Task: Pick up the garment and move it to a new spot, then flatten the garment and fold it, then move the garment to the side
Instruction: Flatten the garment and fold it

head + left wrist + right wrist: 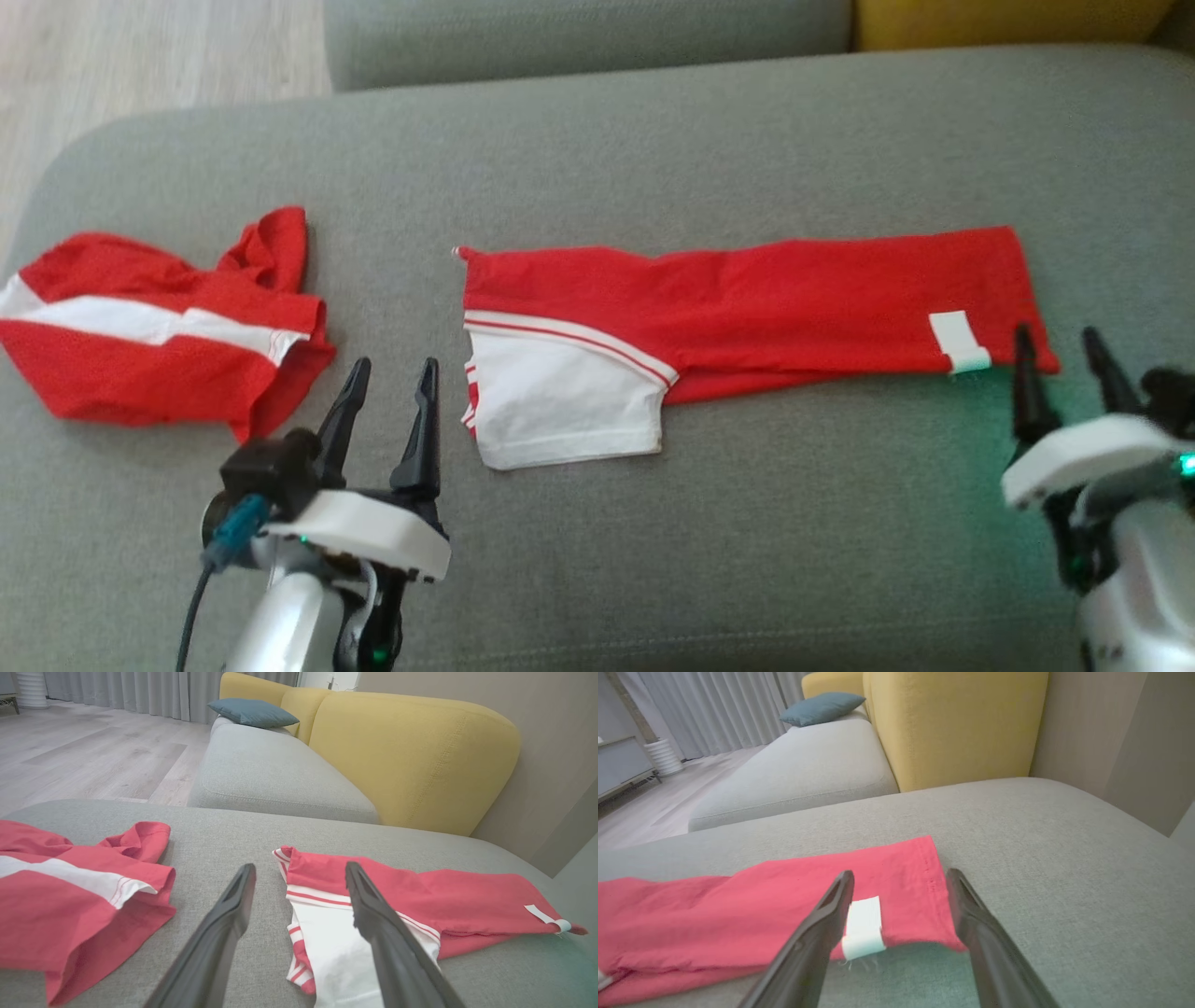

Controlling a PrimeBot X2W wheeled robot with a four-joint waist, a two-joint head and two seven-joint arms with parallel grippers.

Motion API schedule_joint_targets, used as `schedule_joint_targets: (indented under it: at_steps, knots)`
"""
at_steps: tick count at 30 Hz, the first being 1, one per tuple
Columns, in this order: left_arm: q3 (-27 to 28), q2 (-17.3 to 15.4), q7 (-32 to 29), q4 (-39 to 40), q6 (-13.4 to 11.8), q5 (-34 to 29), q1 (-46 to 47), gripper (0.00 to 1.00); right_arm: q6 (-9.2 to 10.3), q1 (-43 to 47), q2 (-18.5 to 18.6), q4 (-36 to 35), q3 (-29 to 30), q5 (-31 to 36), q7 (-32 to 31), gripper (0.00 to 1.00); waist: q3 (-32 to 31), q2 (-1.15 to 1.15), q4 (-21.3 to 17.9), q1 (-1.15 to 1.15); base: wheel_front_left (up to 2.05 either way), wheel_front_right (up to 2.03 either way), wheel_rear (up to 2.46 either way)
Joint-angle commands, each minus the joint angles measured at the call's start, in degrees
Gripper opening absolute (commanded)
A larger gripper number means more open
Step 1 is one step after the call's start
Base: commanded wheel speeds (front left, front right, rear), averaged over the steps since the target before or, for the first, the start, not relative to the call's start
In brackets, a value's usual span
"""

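Note:
A red and white garment [747, 317] lies folded into a long strip across the grey cushion [653, 159]. Its white sleeve end [560, 401] is at the left and a small white tag [960, 341] marks the right end. My left gripper [392, 378] is open just left of the white end, above the cushion; the left wrist view shows the garment [420, 896] ahead and to the right of its fingers [233, 914]. Near the strip's right corner my right gripper [1064, 350] stands open. The right wrist view shows the tag [863, 926] between its fingers [966, 914].
A second red garment with a white stripe [149, 327] lies crumpled at the cushion's left end. A grey sofa seat [271, 774], yellow backrests [411, 756] and a blue pillow [252, 711] stand beyond. Wooden floor [140, 47] lies past the left edge.

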State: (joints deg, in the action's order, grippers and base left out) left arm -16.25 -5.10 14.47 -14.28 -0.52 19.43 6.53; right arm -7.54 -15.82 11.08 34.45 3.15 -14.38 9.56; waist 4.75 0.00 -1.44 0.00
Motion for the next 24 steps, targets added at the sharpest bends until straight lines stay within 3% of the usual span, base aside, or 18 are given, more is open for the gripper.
schedule_joint_targets:
  at_steps: [1,6,10,16,24]
  knots:
    - [2.59,0.03,0.52,1.57,0.48,-0.72,4.0,1.0,0.05,-4.27,0.36,-0.56,0.25,-0.31,-1.06,1.0,1.71,0.0,0.96,0.0,0.0,0.0,0.0]
    - [4.12,1.32,0.52,0.29,2.75,-2.09,5.68,1.0,0.05,-11.59,1.35,7.94,8.15,-0.93,-8.15,1.0,5.41,0.0,2.76,0.0,0.0,0.0,0.0]
    - [5.49,1.84,0.52,0.44,3.75,-1.75,6.63,1.0,0.05,-15.38,2.42,13.09,11.13,-0.78,-12.15,1.0,7.31,0.0,3.65,0.0,0.0,0.0,0.0]
    - [6.75,2.11,0.52,0.69,4.56,-2.45,7.92,1.0,0.05,-19.93,3.73,18.25,12.35,-0.55,-16.1,1.0,9.78,0.0,4.06,0.0,0.0,0.0,0.0]
    - [8.21,2.2,0.52,0.61,5.11,-2.97,9.12,1.0,0.05,-22.51,3.95,20.19,9.68,-3.06,-18.83,1.0,11.66,0.0,3.67,0.0,0.0,0.0,0.0]
